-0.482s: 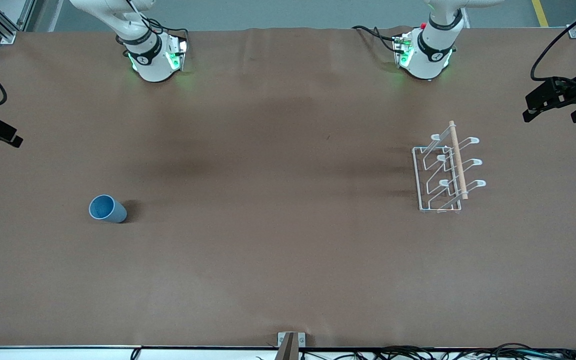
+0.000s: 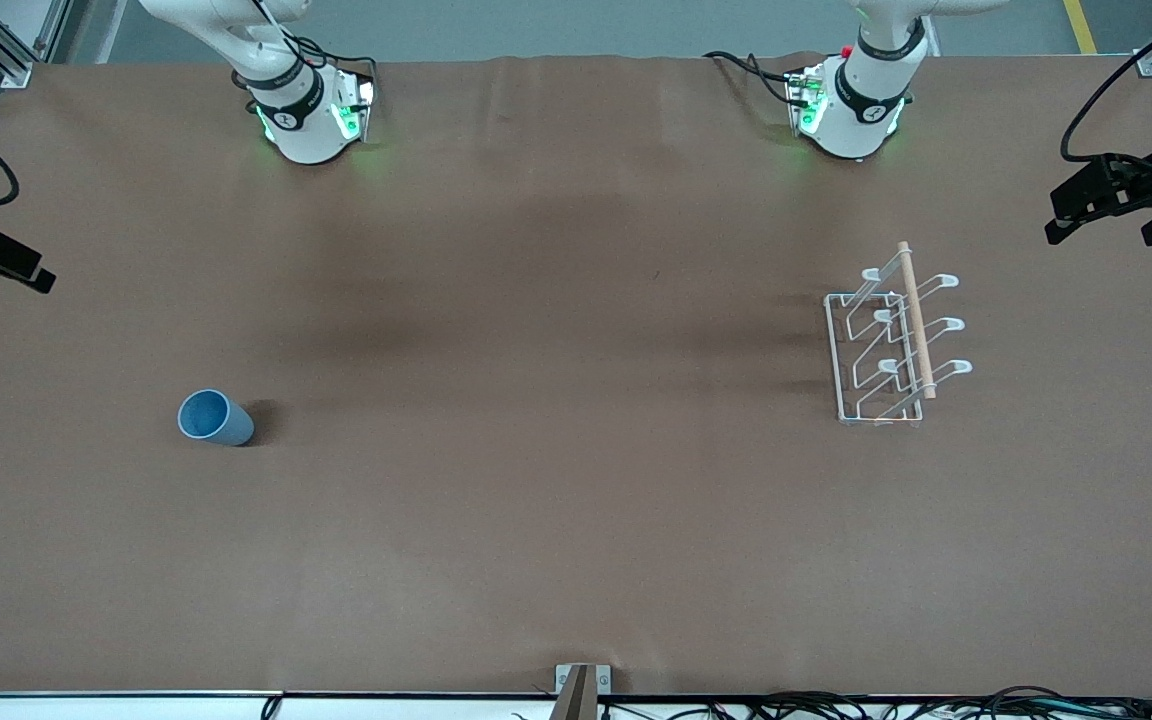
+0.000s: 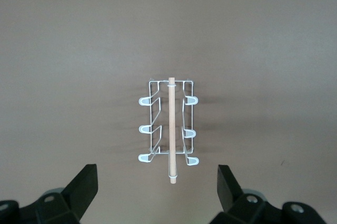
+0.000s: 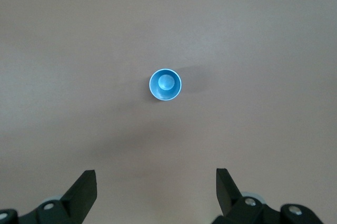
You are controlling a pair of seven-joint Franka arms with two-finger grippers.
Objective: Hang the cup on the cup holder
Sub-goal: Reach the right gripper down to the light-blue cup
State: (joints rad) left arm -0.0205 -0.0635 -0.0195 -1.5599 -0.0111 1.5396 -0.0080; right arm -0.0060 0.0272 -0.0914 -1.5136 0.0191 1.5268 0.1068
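Note:
The cup (image 2: 214, 418), a small light-blue tumbler, stands mouth up on the brown table toward the right arm's end; the right wrist view looks down into the cup (image 4: 165, 84). The cup holder (image 2: 891, 345), a white wire rack with a wooden rod along its top, stands toward the left arm's end and shows whole as the cup holder (image 3: 167, 129) in the left wrist view. My right gripper (image 4: 156, 174) hangs open high over its end of the table, well apart from the cup. My left gripper (image 3: 157, 168) hangs open over its own end of the table, clear of the rack.
The brown cover (image 2: 556, 480) spans the whole table. Both arm bases (image 2: 306, 115) stand along the edge farthest from the front camera. A small bracket (image 2: 582, 680) and cables sit at the nearest edge.
The right gripper has shifted slightly inward over the table. The cup, the rack and the left gripper stay where they were.

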